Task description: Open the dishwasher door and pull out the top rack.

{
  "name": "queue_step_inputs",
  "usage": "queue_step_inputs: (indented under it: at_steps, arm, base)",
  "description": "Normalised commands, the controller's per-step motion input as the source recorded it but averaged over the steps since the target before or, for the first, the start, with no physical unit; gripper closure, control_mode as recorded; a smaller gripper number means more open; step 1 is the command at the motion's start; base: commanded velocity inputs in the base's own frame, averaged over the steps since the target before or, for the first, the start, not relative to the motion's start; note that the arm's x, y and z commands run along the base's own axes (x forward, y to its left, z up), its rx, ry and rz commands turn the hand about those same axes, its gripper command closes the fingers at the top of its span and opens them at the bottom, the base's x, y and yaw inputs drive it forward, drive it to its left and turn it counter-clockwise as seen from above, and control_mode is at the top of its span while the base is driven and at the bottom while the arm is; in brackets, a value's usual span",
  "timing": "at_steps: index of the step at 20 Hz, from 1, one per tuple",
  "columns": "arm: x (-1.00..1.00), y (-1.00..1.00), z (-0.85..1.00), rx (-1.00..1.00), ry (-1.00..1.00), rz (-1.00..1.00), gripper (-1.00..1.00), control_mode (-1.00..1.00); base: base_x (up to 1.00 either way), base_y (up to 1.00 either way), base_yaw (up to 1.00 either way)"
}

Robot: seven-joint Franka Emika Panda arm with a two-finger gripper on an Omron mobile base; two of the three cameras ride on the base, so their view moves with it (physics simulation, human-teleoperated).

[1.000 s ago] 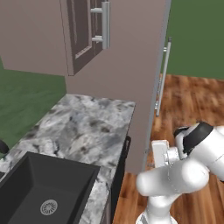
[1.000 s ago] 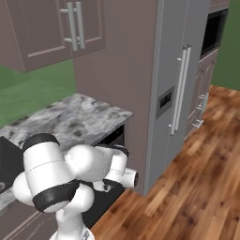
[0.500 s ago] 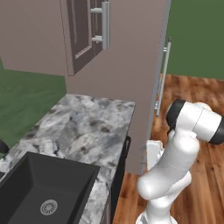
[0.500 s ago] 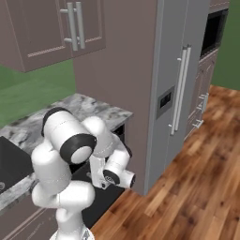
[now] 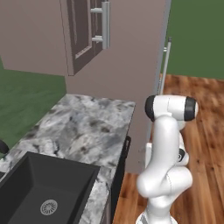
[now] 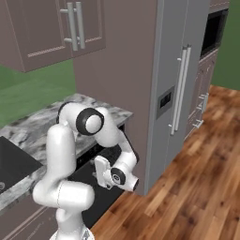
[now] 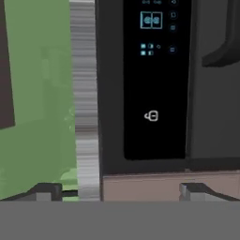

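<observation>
The dishwasher door [image 6: 89, 171] is a black panel under the marble counter, and it stands shut. The left base view catches its edge [image 5: 124, 165] with a small dark handle [image 5: 127, 145] at the top. In the hand view, which is rolled sideways, the door's black control strip [image 7: 157, 79] with blue icons lies close ahead, and the dark handle [image 7: 224, 42] is at the upper right. My gripper [image 7: 120, 192] is open with nothing between its fingertips [image 7: 47, 190]. My gripper [image 6: 100, 172] hangs low, right in front of the door. The top rack is hidden behind the door.
The marble counter [image 5: 83, 131] carries a black sink [image 5: 43, 192] at the near left. A taupe upper cabinet [image 5: 83, 33] hangs above. A tall grey panel with long silver handles [image 6: 180, 89] stands right of the dishwasher. Wooden floor [image 6: 197, 187] spreads to the right.
The arm has unfolded upward, its elbow now high above the counter's edge. The hand has stayed low by the dishwasher front and turned toward it. The gripper stays open.
</observation>
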Motion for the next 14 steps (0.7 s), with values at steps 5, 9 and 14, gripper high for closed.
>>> queue_step_inputs:
  at_steps: [5,9,14]
  arm:
    - [0.19,-0.21,-0.53,0.0,-0.09,0.02,-1.0,-1.0]
    - [0.42,0.0,-0.08,0.04,-0.01,0.0,-1.0,-1.0]
    - [0.47,0.0,-0.01,0.06,0.0,0.0,-1.0,-1.0]
  base:
    - [0.0,0.0,0.0]
    - [0.0,0.0,0.0]
    - [0.0,0.0,0.0]
